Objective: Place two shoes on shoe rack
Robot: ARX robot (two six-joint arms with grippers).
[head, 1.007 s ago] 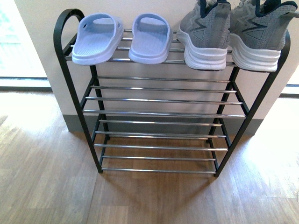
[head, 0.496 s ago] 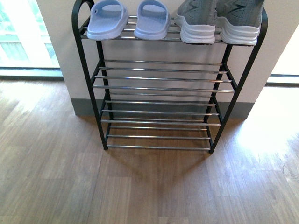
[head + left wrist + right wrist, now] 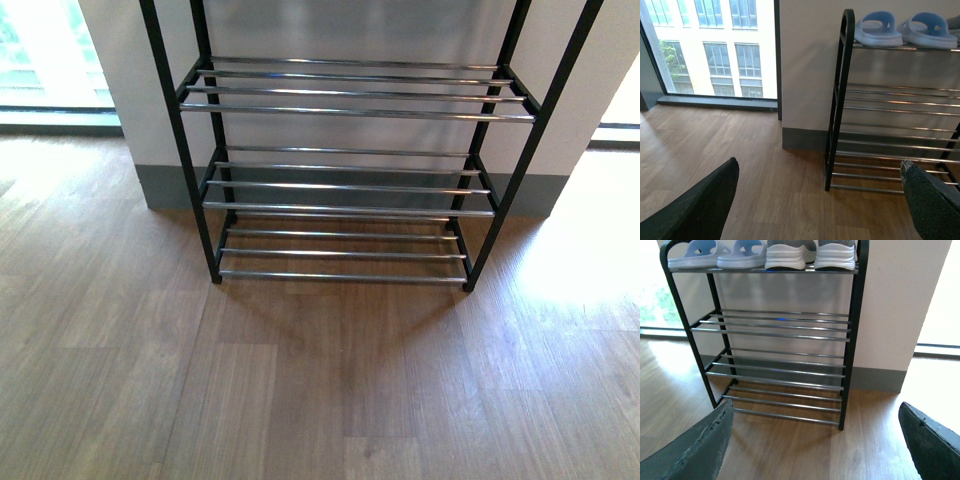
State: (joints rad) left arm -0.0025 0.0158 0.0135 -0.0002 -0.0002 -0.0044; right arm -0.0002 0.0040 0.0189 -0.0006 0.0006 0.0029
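1. Nearest, the left claw [image 3: 820, 200] has its fingers spread wide with nothing between them; only bare wooden floor [image 3: 740, 150] lies under it.
2. The right claw [image 3: 815, 440] is likewise spread apart and holds nothing, hanging over floor in front of the rack.
3. Ahead of both claws stands the shoe rack [image 3: 854, 340], against the wall; seen from the body camera, its lower shelves [image 3: 350, 100] carry nothing.
4. Farthest and above both claws, on the top shelf, sit the two grey sneakers [image 3: 810, 255], side by side at the end nearer the right claw. Only their white soles and lower uppers show.
5. Next to them, toward the left claw's end, rests a pair of light blue slippers [image 3: 905, 32]. So the task looks finished, as far as I can judge.
6. Risk from here: the shelves are bare rods, so a sole may sit unevenly, and a bump of an arm against the thin frame could shake a sneaker off.
7. No brand, label or writing is readable anywhere.
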